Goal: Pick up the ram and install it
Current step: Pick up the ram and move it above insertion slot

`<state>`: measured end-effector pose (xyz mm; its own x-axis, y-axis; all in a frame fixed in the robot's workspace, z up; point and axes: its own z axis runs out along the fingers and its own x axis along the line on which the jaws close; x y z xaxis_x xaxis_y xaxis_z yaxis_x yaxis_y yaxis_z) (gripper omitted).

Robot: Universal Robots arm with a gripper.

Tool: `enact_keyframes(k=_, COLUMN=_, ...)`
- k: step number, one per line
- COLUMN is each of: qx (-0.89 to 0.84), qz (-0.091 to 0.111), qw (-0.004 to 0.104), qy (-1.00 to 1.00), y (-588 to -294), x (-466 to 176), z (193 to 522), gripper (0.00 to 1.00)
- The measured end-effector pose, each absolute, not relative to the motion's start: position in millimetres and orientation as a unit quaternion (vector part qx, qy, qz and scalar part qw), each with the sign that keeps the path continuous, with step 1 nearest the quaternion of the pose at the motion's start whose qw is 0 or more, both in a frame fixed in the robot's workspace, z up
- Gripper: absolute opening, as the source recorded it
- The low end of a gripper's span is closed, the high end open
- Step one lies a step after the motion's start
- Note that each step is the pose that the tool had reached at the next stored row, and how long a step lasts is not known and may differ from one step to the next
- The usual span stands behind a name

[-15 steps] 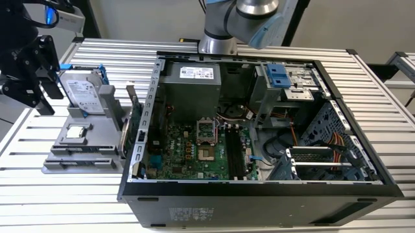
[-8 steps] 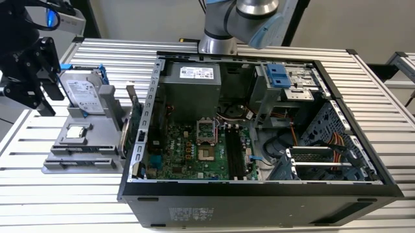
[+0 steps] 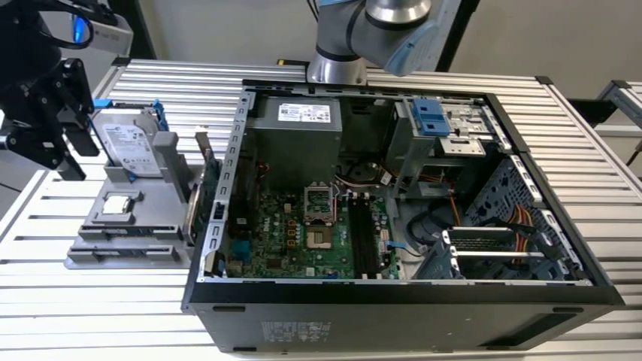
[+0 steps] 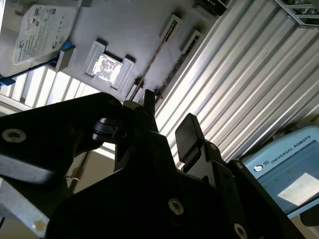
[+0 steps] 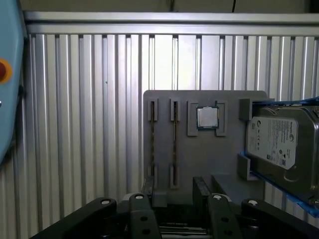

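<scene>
**Ribbed metal bench, ram waiting on edge in its grey holder**

Slatted metal tabletop runs behind everything in the first wrist view, and a grey holder lies on it. The ram stands on edge in one of the holder's narrow slots. It shows as a thin dark strip, straight ahead of the gap between the jaws. A second stick sits in the neighbouring slot, ahead of one finger rather than the gap.

The gripper has its jaws apart with nothing between them, and it is not touching the ram.

Off to the other finger's side, a processor chip rests in a square pocket. A hard drive leans in its cradle further out on that same side. The open computer case sits well apart from the jaws in the exterior view, with black memory slots on its board.

The ram looks light, stiff and thin, with smooth faces that could slip and chips that will not like a hard pinch. A grip across the two flat faces, near the upper edge and at mid-length, seems safest, clear of the contact edge down in the slot
</scene>
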<state>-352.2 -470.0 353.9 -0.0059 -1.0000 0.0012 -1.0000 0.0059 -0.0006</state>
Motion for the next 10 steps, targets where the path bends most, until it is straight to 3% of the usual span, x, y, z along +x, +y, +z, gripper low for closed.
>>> enact_keyframes(k=10, qx=0.705, qz=-0.001, qw=0.002, qy=-0.709, y=-470.0, x=-352.2, z=352.8, gripper=1.0)
